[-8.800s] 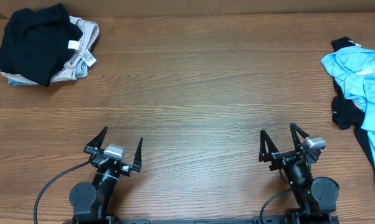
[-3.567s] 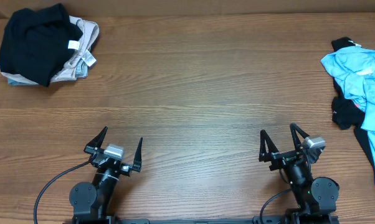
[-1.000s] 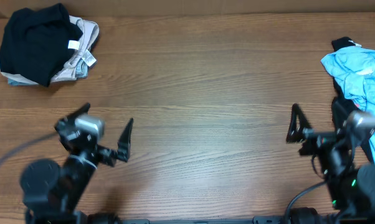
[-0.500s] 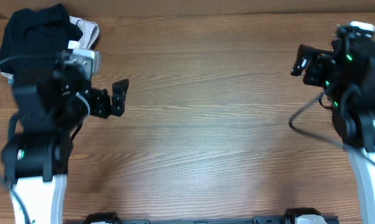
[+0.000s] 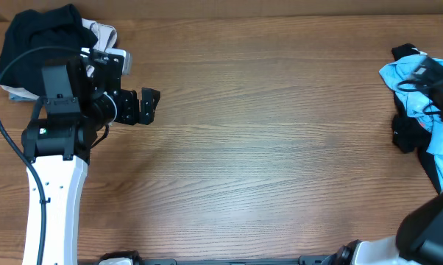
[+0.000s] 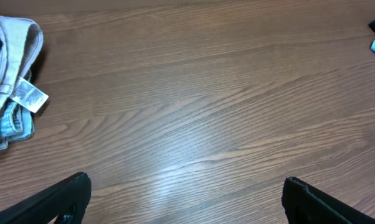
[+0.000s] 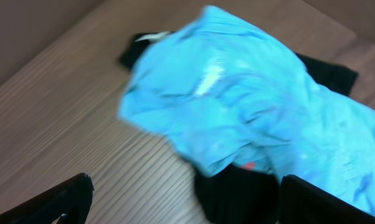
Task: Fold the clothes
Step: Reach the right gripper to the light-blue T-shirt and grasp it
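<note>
Left gripper (image 6: 186, 180): fingers spread wide, one dark tip at each lower corner of the wrist view, nothing between them. Under the gap is bare wooden table (image 6: 194, 112). From overhead it hangs over the table's left part, pointing right, near the left pile but apart from it.

Left pile, far left corner of the table:
- black garment (image 5: 30, 44) bunched on top
- beige garment (image 6: 16, 50) poking out at the pile's right side, with a white care label (image 6: 29, 95) hanging off its edge
- a strip of pale blue cloth (image 6: 16, 124) under the beige

The left wrist view catches only this pile's right fringe, at the frame's left edge.

Right gripper (image 7: 186, 179): fingers likewise parted wide, gripping nothing. The wrist view is blurred. The gripper hangs over the right pile, and the light blue T-shirt (image 7: 237, 106) fills the frame ahead of the tips. It does not touch the shirt.

T-shirt: crumpled in a heap at the table's right edge, far side. There is a whitish mark on an upper fold and a small coral-pink spot at the lower edge, but no lettering is readable. Black cloth (image 7: 234, 190) lies under it, showing at the near side and again behind the top.

From overhead the right arm covers part of this heap, and the gripper is hard to make out there. The two piles sit well apart, at opposite ends of the table.
</note>
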Robot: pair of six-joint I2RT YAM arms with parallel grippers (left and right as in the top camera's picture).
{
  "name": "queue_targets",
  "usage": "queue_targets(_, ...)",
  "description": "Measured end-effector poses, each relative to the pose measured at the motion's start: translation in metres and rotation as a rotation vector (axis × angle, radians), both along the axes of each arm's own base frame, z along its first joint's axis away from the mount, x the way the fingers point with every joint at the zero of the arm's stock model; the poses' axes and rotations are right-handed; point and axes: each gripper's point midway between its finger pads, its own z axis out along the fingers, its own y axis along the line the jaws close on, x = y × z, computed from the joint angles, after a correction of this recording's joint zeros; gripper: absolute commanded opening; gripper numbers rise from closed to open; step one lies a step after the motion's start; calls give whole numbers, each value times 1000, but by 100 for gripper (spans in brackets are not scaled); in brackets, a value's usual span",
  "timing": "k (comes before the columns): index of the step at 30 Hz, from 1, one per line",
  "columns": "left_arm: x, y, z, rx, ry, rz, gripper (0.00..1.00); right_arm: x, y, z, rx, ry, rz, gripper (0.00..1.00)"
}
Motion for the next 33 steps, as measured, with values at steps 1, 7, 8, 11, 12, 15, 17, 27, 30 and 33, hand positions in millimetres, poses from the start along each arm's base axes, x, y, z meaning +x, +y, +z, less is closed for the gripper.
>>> queue_targets(1,1,0,-1,0,1,0,100,-2,-13,-8,17,-1,-32,95)
queue_targets(7,5,0,-9,-2,24,-1,100,-8,-60,-66,102,25,-140,90)
queue_targets(8,6,0,-11,-2,30,-1,100,-7,-65,-76,111,32,-145,90)
queue_targets(11,9,0,-18,-3,49,0,100,-5,-74,-100,117,54,-139,89)
queue_targets(12,10,1,-20,-4,56,0,100,-2,-76,-105,111,56,-127,89)
queue_targets(15,11,1,-24,-4,67,0,100,5,-80,-120,81,70,-84,83)
queue_targets(17,11,1,-24,-4,68,0,100,8,-82,-125,63,76,-56,76)
queue_targets(27,12,1,-23,-4,59,0,100,9,-83,-148,30,136,23,21)
queue_targets(30,13,1,-22,-4,53,-1,100,9,-83,-151,20,151,44,4)
queue_targets(33,15,1,-21,-3,46,0,100,9,-83,-151,17,154,50,4)
